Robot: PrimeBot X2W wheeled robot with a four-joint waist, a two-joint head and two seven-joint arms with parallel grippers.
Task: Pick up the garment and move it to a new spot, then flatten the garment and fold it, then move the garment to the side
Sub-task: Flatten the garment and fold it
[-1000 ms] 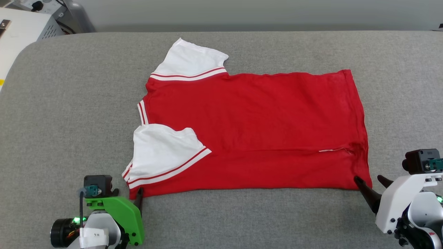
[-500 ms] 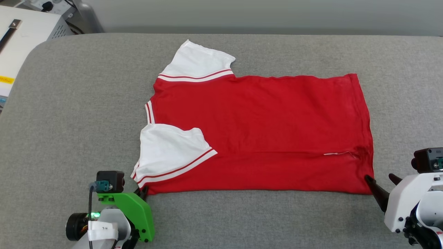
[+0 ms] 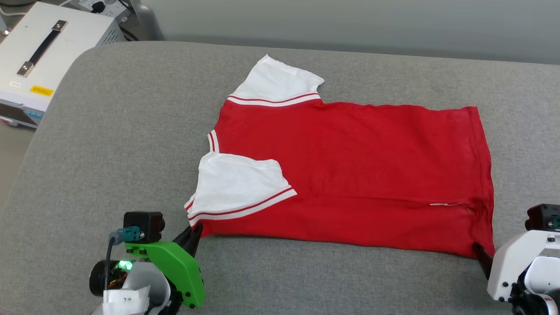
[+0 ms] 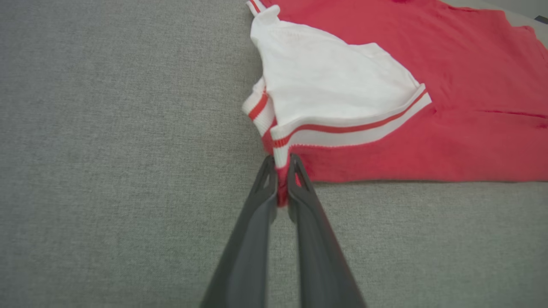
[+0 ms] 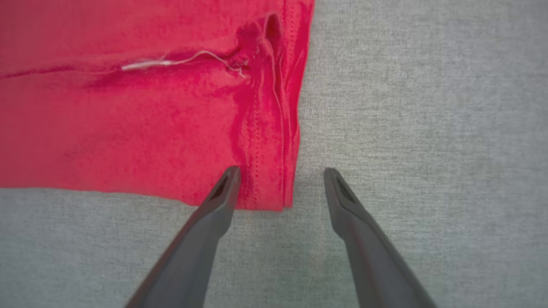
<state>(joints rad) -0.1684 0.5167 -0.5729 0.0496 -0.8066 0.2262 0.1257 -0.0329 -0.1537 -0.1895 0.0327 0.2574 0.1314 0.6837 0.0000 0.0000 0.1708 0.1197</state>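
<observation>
Likely starting the next fold: my left hand [image 4: 281,160] pinches the T-shirt [image 3: 350,166] at its shoulder corner, so my right hand [image 5: 281,170], spread wide, should clamp the hem corner.

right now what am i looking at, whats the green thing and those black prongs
A two-armed robot folding laundry. The wide picture comes from its head camera; the other two look along each arm's two dark fingers. A red T-shirt lies partly folded on a grey padded table. The left gripper, on the green bracket, is shut on the shirt's corner below its white sleeve. The right gripper is open, fingers straddling the hem corner, gripping nothing.
</observation>
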